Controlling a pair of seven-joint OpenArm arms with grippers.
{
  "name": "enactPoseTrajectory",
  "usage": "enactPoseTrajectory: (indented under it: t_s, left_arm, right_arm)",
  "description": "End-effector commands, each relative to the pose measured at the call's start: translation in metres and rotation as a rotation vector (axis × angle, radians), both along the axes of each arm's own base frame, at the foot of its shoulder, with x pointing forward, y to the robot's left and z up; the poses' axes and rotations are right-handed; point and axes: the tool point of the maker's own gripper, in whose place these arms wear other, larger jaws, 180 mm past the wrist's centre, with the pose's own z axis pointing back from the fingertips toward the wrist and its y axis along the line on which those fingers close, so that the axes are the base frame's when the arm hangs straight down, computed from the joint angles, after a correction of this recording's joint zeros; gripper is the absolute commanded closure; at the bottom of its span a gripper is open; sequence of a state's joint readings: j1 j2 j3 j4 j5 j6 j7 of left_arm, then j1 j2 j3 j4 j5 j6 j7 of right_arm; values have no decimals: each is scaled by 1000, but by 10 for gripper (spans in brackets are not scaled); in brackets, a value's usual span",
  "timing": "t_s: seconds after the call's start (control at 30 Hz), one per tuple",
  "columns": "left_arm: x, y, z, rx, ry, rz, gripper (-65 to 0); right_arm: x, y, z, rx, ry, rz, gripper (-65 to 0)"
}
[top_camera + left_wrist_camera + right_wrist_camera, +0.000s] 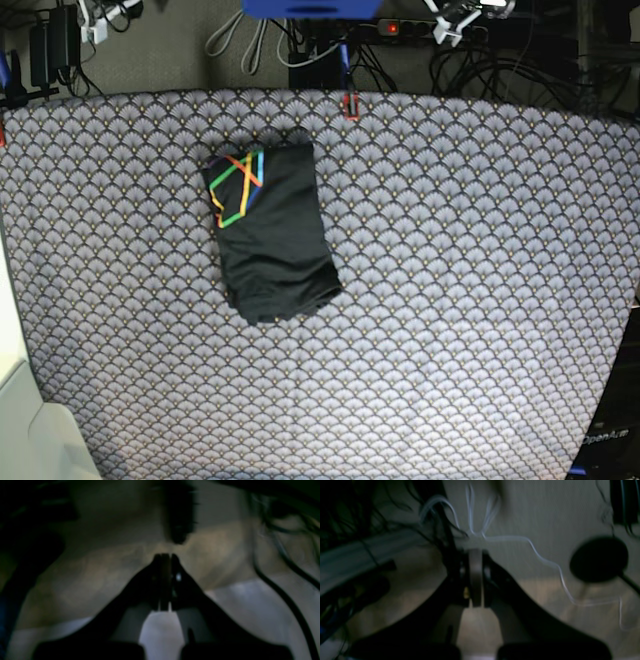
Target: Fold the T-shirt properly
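One T-shirt [275, 235] on the counter [480, 300], folded into a compact dark rectangle, slightly left of centre toward the far edge. Logo side up: red-yellow-green-blue line mark at the far left corner. Near edge is rounded and a bit bunched, rest lies flat on the scallop-patterned tablecloth [130, 330].

Both arms show only in part in the base view, at the top edge. Both wrist views are dark and blurred. Left claw [165, 556]: fingers pressed together, nothing between them. Right claw [475, 552]: also pressed together, empty. Wrist backgrounds show floor and cables [545, 560], hard to make out. Shirt is not visible in either wrist view.
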State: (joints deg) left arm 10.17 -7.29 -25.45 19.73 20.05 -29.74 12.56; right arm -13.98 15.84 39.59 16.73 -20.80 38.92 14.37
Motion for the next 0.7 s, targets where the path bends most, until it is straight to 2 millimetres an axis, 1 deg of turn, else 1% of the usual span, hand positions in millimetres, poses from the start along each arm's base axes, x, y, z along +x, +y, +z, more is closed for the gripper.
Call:
enactPoseTrajectory:
  t_s: [0.0, 0.03, 0.07, 0.13, 0.17, 0.23, 0.27, 0.3, 0.37, 0.43, 0.47, 0.57, 0.67]
  left_arm:
    - [5, -6, -3, -5, -16, 31, -3]
    - [10, -2, -7, 23, -24, 47, -3]
    - [15, -1, -10, 48, -30, 63, -3]
    - [26, 17, -14, 163, -30, 100, -3]
    - [30, 28, -15, 230, -37, 110, -3]
    - [37, 44, -15, 321, -58, 122, -3]
    - [40, 46, -15, 338, -76, 126, -3]
    - [43, 41, -15, 333, -95, 128, -3]
    - [48, 39, -15, 339, -124, 133, -3]
    - [49, 47, -14, 381, -133, 135, -3]
    - [50, 48, -14, 387, -134, 135, -3]
    - [50, 46, -14, 388, -134, 136, -3]
    - [55, 47, -14, 392, -144, 138, -3]
  right_arm:
    - [-1, -12, 0, -58, 4, 15, 0]
    - [-3, -11, -3, -90, 14, 23, 0]
    - [1, -8, -6, -119, 11, 24, 0]
    - [8, -16, -11, -223, 25, 14, 0]
    - [8, -24, -12, -290, 34, 4, 0]
    - [9, -28, -14, -370, 48, -13, 0]
    - [10, -29, -14, -398, 52, -18, 0]
    - [10, -27, -15, -407, 55, -22, 0]
    - [11, -19, -18, -398, 57, -27, 0]
    - [11, -12, -19, -390, 59, -31, 0]
    - [10, -10, -20, -390, 60, -32, 0]
    - [8, -23, -17, -468, 73, -41, 0]
    - [8, -35, -13, -552, 87, -14, 0]
